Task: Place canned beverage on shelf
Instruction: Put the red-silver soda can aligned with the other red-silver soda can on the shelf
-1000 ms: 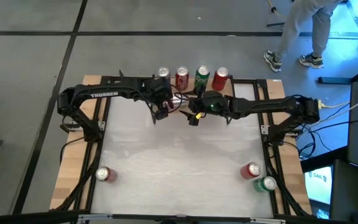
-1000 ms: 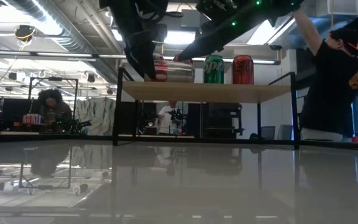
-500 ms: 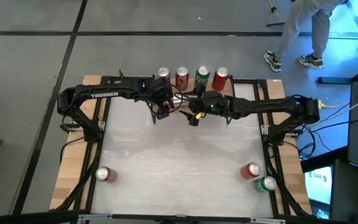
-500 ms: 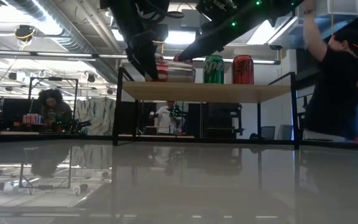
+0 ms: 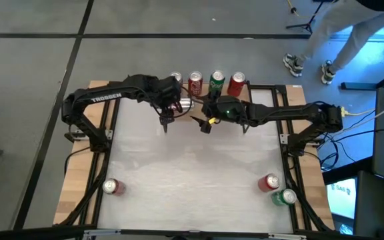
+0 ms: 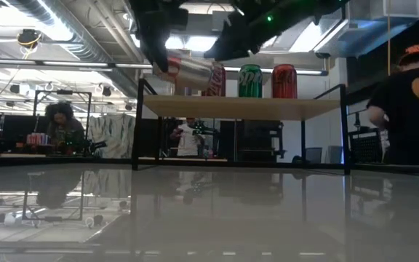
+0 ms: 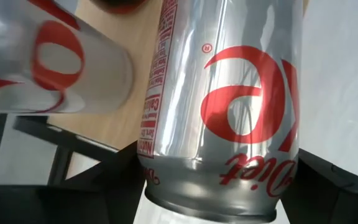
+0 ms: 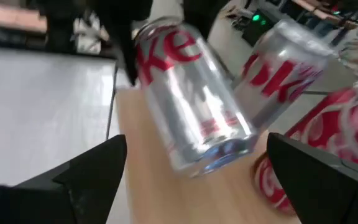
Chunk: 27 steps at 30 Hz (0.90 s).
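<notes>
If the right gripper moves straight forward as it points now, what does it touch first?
Probably the tilted silver Diet Coke can held by the left gripper; it lies directly ahead of the open right gripper, though depth is uncertain.

Both arms are matte black, jointed links on black frame bases, the left arm (image 5: 112, 99) lettered "TROSSEN" in white, the right arm (image 5: 279, 113) showing a green light, a yellow tag and loose dark cables.

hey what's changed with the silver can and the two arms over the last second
The left gripper has closed on the silver Diet Coke can and lifted it: it lay on its side on the shelf, and now hangs tilted just above the plank. The right gripper stays open beside it. The red Coke can, green can and red can have not moved.
</notes>
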Motion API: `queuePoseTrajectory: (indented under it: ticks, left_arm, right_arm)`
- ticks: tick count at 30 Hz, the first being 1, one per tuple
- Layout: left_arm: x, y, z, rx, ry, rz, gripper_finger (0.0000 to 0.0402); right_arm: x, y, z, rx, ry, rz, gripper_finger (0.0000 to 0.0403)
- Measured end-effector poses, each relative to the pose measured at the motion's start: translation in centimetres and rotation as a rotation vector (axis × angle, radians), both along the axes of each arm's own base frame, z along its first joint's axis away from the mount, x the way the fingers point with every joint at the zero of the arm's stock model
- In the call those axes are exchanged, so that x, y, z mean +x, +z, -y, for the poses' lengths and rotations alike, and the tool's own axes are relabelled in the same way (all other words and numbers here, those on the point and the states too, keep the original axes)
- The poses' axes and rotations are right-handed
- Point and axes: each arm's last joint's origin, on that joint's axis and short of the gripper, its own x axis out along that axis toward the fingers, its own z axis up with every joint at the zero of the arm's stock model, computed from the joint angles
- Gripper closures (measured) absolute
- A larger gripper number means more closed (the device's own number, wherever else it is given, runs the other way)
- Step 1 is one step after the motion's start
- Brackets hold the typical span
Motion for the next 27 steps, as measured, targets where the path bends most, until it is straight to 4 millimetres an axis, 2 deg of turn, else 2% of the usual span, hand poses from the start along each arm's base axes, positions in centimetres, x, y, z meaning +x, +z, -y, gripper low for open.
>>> queuePoseTrajectory:
  ticks: [6,11,18,27]
  left_arm:
    - [-0.1,1.1,0.7,0.002,-0.021,0.005,0.0116]
    - [0.2,1.1,1.7,0.002,-0.055,0.008,0.0116]
    - [0.5,1.2,2.8,0.018,-0.085,0.002,0.0116]
    - [0.6,1.2,2.9,0.036,-0.082,0.003,0.0115]
  right_arm:
    - [0.2,2.0,0.4,-0.035,-0.141,0.063,0.0020]
    - [0.1,2.2,0.7,-0.081,-0.252,0.056,0.0020]
    - [0.1,2.0,0.6,-0.058,-0.206,0.036,0.0020]
    - [-0.1,1.5,0.5,-0.034,-0.201,-0.003,0.0020]
